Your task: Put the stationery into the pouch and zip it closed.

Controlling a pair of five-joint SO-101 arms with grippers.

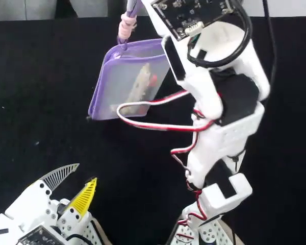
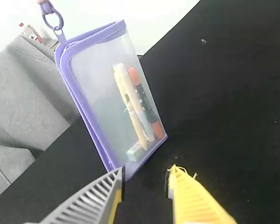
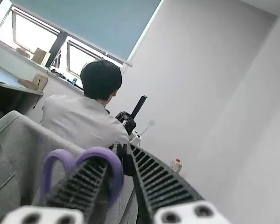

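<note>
Toward the upper centre of the high view, the translucent purple pouch (image 1: 127, 81) hung tilted over the black table (image 1: 41, 102), suspended from a pink cord (image 1: 126, 25) at its top corner. Inside it lay a cream pen (image 2: 130, 109), a red marker (image 2: 142, 100) alongside the pen, and a small eraser (image 2: 136, 151) down at the low corner. Whether that corner touched the table could not be told, nor whether the zip was fully shut.

At the bottom of the right wrist view, the right gripper (image 3: 123, 148) had its black ribbed jaws clenched on the pouch's purple ring (image 3: 100, 151).

Lower left in the high view, the left gripper (image 1: 76, 176) sat well apart from the pouch, jaws released, with a gap between the grey finger (image 1: 58, 176) and the yellow finger (image 1: 85, 196) and nothing in it.

Right of centre, the white right arm (image 1: 224, 102) covered the pouch's right edge, and its red-and-white cable (image 1: 153, 125) looped across the pouch's lower part. A grey chair (image 2: 23, 107) stood behind the table at the left of the left wrist view.
</note>
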